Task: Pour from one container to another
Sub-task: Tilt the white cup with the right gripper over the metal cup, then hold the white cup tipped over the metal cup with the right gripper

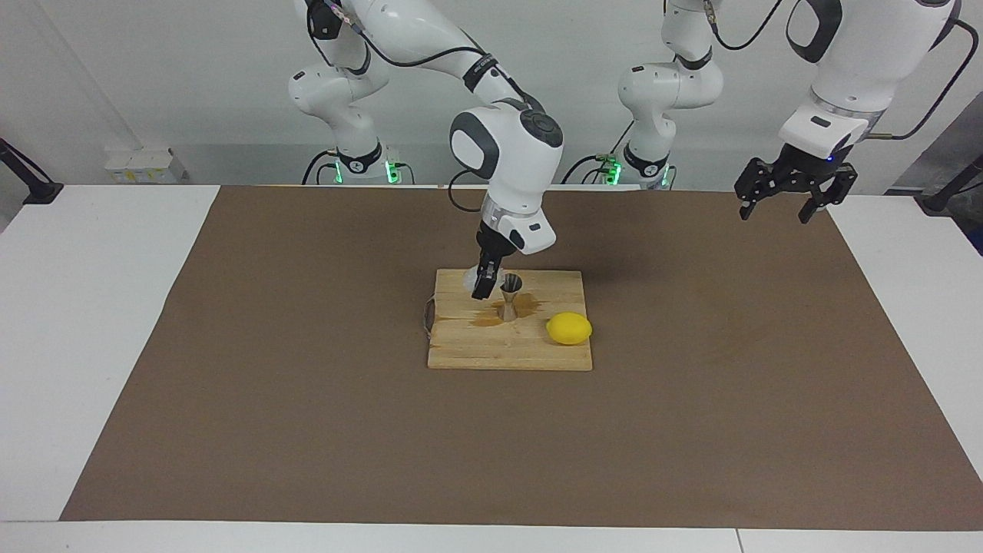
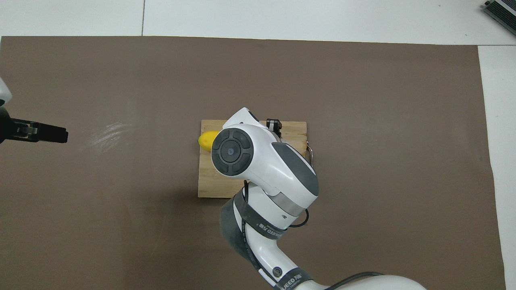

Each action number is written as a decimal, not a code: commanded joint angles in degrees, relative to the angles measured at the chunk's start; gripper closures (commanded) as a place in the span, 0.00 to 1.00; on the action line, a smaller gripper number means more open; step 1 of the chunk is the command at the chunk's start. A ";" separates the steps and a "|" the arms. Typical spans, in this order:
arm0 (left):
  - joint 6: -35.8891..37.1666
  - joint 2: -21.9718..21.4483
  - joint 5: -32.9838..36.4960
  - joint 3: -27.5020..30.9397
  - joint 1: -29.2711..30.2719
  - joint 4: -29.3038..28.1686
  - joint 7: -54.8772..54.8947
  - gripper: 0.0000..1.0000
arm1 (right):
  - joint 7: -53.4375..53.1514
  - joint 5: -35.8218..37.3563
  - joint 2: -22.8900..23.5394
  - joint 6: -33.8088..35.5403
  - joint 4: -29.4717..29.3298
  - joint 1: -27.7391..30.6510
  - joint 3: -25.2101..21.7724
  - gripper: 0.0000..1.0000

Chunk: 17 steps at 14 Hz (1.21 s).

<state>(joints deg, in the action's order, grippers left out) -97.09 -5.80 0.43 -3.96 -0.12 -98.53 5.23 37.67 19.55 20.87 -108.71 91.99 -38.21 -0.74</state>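
Right gripper (image 1: 485, 286): over the wooden board (image 1: 476, 349), fingers clamped on the glass cup (image 1: 474, 279); we read the cup as tipped toward the jigger's mouth, so the pour looks to be in progress (we can't see any stream).
Glass cup: held in the air just beside and slightly above the jigger's rim, on the right arm's side of it; mostly hidden by the fingers in the facing view, fully hidden under the wrist in the overhead view.
Jigger (image 1: 510, 296): upright on the board, near its middle, open cone up. We judge it sits there so spills land on wood, not the mat.
Stain (image 1: 491, 316): dark wet-looking patch on the board around the jigger's foot; could be spilled liquid, we can't tell for sure.
Lemon (image 1: 569, 329): on the board's corner toward the left arm's end, farther from the robots than the jigger, apart from it; not in the pour path.
Left gripper (image 1: 783, 201): waiting high over the brown mat (image 1: 729, 399) at the left arm's end of the table, fingers spread, holding nothing.
Edges: board sits mid-mat, well apart from every mat edge; metal loop (image 2: 309, 150) sticks out at the board's side toward the right arm.
Open room: bare mat all around the board, so we judge the right arm can lift away freely; the only close thing is the jigger itself, a nudge could topple it.
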 commanded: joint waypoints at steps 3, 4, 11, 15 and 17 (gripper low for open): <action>-0.29 -0.09 -0.60 -0.26 0.65 0.18 0.39 0.00 | -0.93 2.86 0.84 1.66 -1.19 -0.29 0.30 0.43; -0.29 -0.09 -0.60 -0.26 0.65 0.18 0.30 0.00 | -0.93 3.04 0.84 1.75 -1.11 -0.29 0.30 0.43; -0.47 -0.09 -0.60 -0.26 0.65 0.18 0.30 0.00 | -0.93 6.64 1.27 2.10 -0.84 -2.31 0.39 0.43; -0.47 0.00 -0.60 -0.26 0.65 0.35 0.30 0.00 | -0.93 7.78 1.36 1.92 -0.49 -2.40 0.48 0.43; -0.47 0.08 -0.60 -0.26 0.65 0.35 0.30 0.00 | -0.93 9.27 1.28 1.84 -0.14 -2.40 0.48 0.43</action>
<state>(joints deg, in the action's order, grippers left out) -97.10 -5.80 0.43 -3.96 -0.12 -98.52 5.23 37.67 26.54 21.91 -107.82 92.03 -40.59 -0.57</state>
